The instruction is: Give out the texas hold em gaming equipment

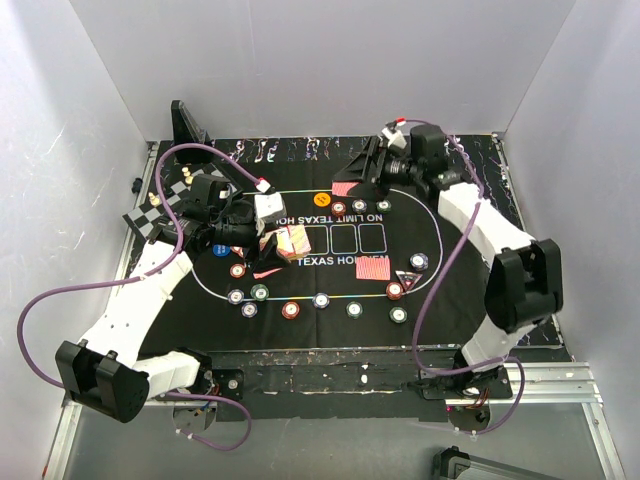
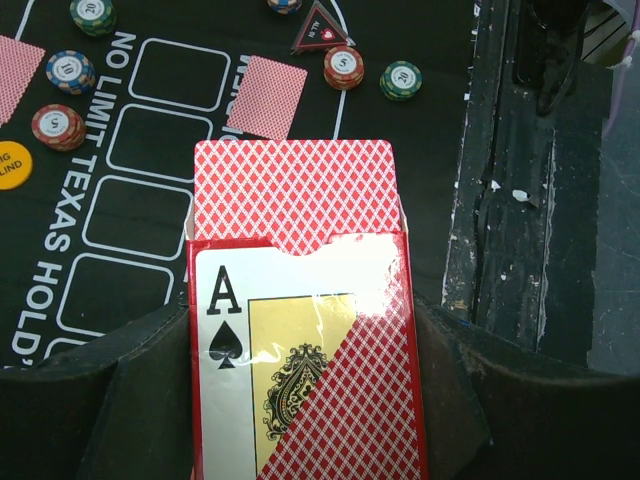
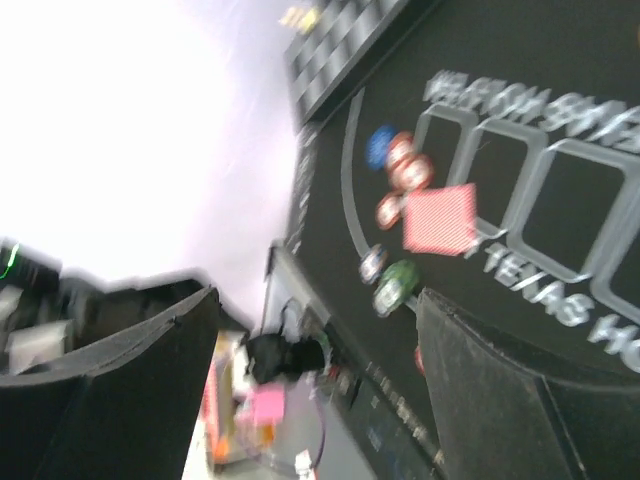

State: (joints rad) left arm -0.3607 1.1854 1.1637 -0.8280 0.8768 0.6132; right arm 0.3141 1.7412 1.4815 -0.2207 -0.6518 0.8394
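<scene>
As seen from above the rig, the left fingers (image 2: 135, 400) are clamped on either side of a red card box (image 2: 300, 400) with an ace of spades printed on its face. The deck (image 2: 292, 190) of red-patterned-back cards pokes out of its open end. That box hangs over the left half of the black Texas Hold'em mat (image 1: 330, 330), which covers the dark, paint-flecked tabletop (image 1: 330, 362). Over at the far edge of the mat the right fingers (image 3: 130, 380) stand wide apart with nothing between them, and a single face-down card (image 1: 345, 187) lies just beside them. Another card (image 1: 373, 267) lies face down near the right end of the mat, with the dark triangular marker (image 1: 408, 279) just beside it and a red chip (image 1: 395, 290) near. More poker chips sit spaced along the near curve of the printed line, among them a green one (image 1: 260, 292) and a second red one (image 1: 291, 309). The orange button (image 1: 322, 198) rests at the far side of the mat, between the two arms. A small chessboard (image 1: 160, 208) lies off the mat's far left corner.
</scene>
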